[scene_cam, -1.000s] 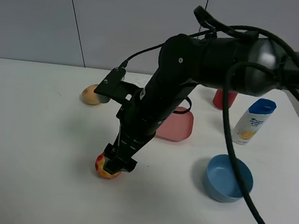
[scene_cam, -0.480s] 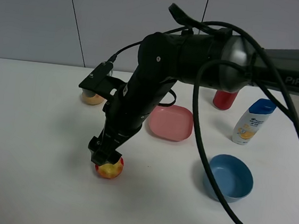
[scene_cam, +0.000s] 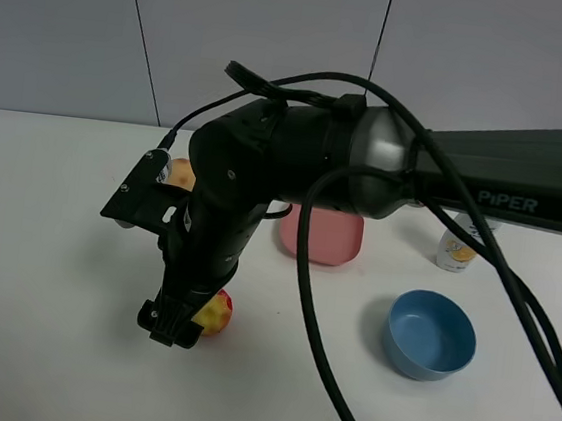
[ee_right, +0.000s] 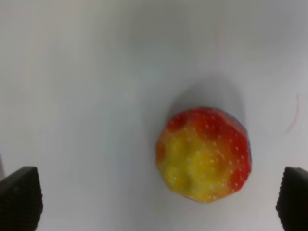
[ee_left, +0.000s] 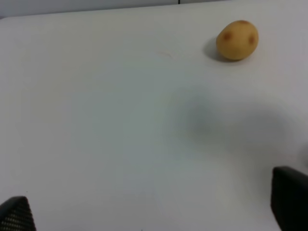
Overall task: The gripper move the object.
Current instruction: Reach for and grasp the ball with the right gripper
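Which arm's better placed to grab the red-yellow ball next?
Right. The right gripper hangs open over the ball, which lies between its jaws in the right wrist view. The left gripper, also open, sees only the potato on the table.

White table (scene_cam: 51,297): ball (scene_cam: 216,312), potato (scene_cam: 179,173), bowl (scene_cam: 431,335), plate (scene_cam: 326,243)

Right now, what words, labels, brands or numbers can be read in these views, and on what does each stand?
"PIPER": white letters on the black robot arm.
Bottle label: mostly hidden behind the arm and too blurred to read.
Both wrist views: no text.
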### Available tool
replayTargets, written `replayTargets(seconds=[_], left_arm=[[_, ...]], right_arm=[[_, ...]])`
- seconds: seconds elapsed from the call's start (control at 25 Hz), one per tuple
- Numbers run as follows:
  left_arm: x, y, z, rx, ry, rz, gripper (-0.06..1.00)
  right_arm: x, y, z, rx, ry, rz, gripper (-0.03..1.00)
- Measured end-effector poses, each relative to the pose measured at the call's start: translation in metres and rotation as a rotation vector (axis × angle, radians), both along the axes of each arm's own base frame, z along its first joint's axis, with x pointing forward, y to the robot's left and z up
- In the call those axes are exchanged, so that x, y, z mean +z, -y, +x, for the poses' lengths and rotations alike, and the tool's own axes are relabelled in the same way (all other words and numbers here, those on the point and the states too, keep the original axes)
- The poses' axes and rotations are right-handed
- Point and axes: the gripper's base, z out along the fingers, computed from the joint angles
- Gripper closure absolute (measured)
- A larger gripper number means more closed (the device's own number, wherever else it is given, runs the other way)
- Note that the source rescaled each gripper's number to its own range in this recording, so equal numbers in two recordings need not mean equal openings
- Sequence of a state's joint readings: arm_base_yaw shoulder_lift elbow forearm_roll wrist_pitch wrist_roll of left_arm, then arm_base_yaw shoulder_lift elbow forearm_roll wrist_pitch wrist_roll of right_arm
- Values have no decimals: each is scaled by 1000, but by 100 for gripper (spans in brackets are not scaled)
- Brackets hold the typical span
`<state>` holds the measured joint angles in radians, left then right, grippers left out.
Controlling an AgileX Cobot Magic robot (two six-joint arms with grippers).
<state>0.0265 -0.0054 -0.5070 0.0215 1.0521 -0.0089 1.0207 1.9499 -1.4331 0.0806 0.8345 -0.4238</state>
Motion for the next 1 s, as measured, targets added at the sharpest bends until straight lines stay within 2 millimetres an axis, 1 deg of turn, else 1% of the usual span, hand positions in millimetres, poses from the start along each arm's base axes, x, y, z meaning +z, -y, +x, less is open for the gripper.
replayTargets(seconds=[0.12,0.2,0.32,0.84,1.0], left_arm=[[0,0,0,0,0,0,-6],[0,0,0,0,0,0,-6],[0,0,0,0,0,0,-6],[0,0,0,0,0,0,-6],[0,0,0,0,0,0,-6]], right_arm=[[-11,0,1,-21,-19,-45,-3],[-16,1,2,-36,-20,-69,-3],[-15,1,6,-45,2,-92,-3],[-17,1,6,-58,-4,-103,-1],[-31,0,9,-47,1,-144,-1]])
